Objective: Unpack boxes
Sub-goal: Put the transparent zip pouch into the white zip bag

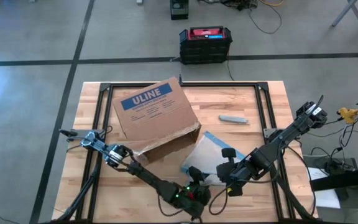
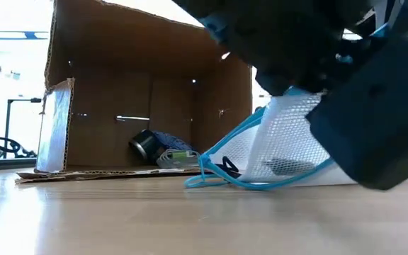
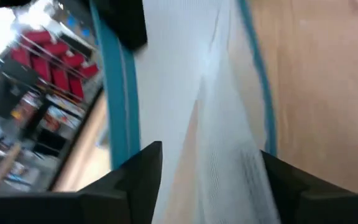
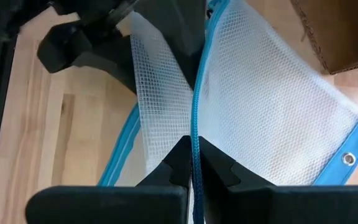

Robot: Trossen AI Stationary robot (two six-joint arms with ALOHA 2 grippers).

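High view: the cardboard box (image 1: 156,118) lay on its side, mouth toward both grippers, well clear of their fingers. The left gripper (image 1: 194,191) and right gripper (image 1: 227,179) met over the mesh pouch (image 1: 209,149).

Low view: dark items inside the box were hard to identify.

Left wrist view: fingers stood spread, pouch between them, apparently closing.

Right wrist view: fingers were pinching the pouch's blue edge, likely to lift it; its contents were hidden.
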